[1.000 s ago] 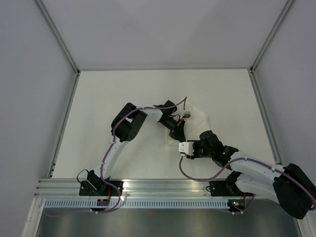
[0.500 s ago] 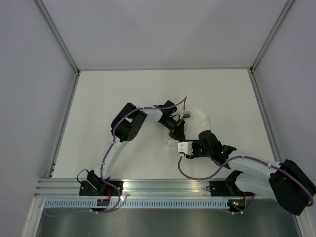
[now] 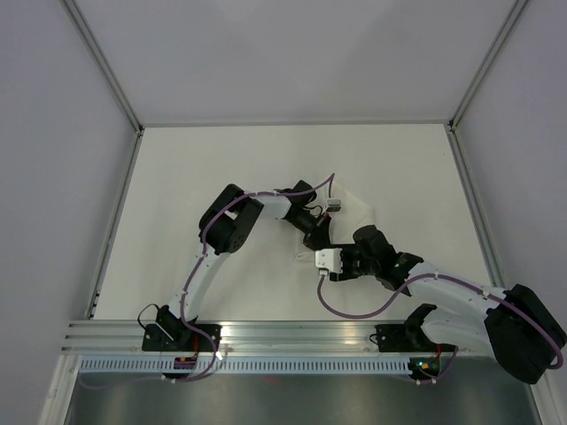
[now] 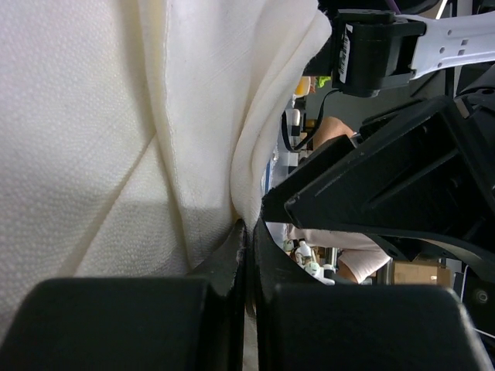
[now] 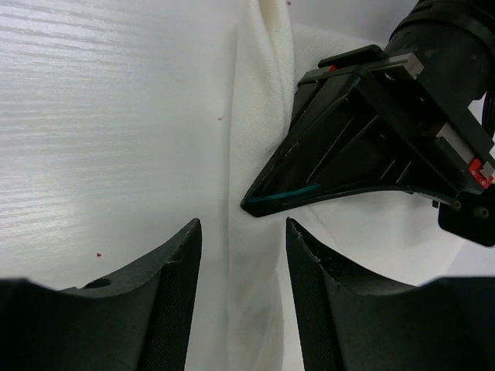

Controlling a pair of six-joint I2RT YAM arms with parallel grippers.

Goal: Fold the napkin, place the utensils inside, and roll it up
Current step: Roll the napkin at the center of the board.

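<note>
Inside closed left hand [image 4: 247, 232], napkin [image 4: 93, 116] fold

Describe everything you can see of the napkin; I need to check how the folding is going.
The napkin is white, finely textured cloth, gathered in loose folds near the middle of the table. The closed left gripper pinches one fold's edge; the open right gripper hovers over it.

left tool [image 4: 247, 229] pinched closed, right tool [image 5: 241, 226] spread apart.
</note>
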